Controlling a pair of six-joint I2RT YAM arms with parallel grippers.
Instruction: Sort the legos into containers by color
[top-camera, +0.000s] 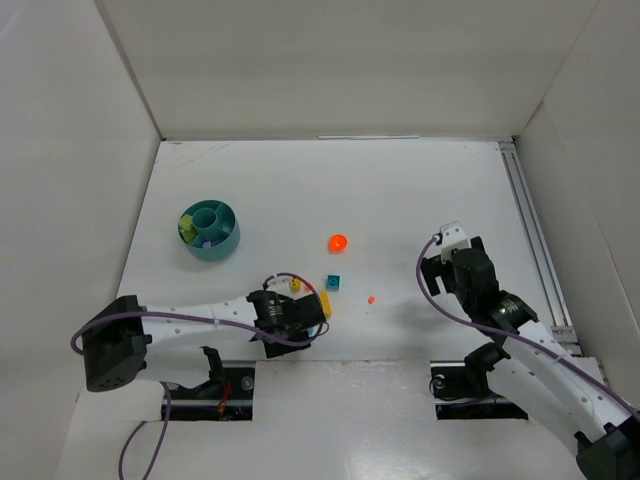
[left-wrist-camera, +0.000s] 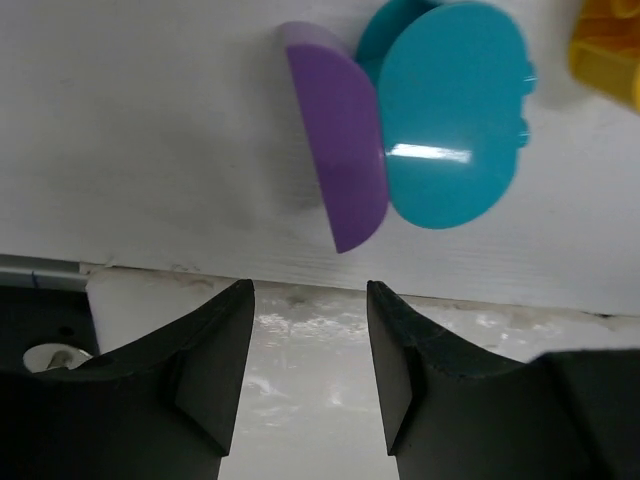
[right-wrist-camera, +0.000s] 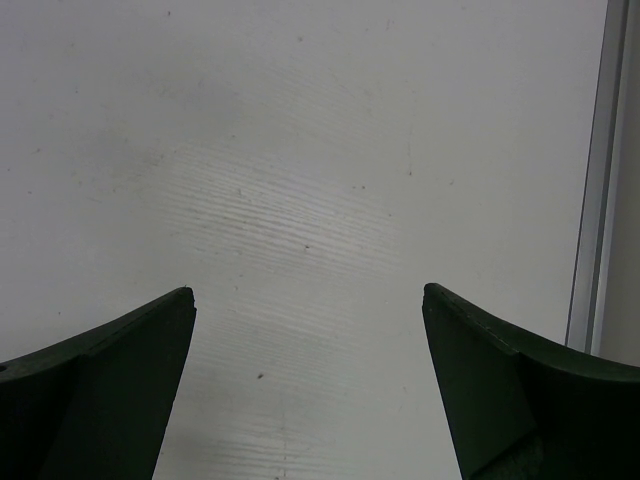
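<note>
The round teal dish (top-camera: 211, 231) stands at the left and holds lime green pieces (top-camera: 186, 228) and a purple one (top-camera: 205, 241). An orange round piece (top-camera: 338, 242), a teal block (top-camera: 333, 282), a tiny orange piece (top-camera: 371, 299), a small yellow piece (top-camera: 294, 285) and a yellow block (top-camera: 325, 304) lie mid-table. My left gripper (top-camera: 310, 322) is open and empty beside the yellow block. Its wrist view shows a purple piece (left-wrist-camera: 342, 150) touching a teal piece (left-wrist-camera: 450, 115) just beyond the fingertips (left-wrist-camera: 238, 300), and a yellow piece (left-wrist-camera: 606, 50). My right gripper (top-camera: 436, 268) is open and empty over bare table (right-wrist-camera: 310, 200).
White walls enclose the table on three sides. A metal rail (top-camera: 530, 240) runs along the right edge and also shows in the right wrist view (right-wrist-camera: 592, 180). The table's near seam (left-wrist-camera: 300, 275) lies just under my left fingertips.
</note>
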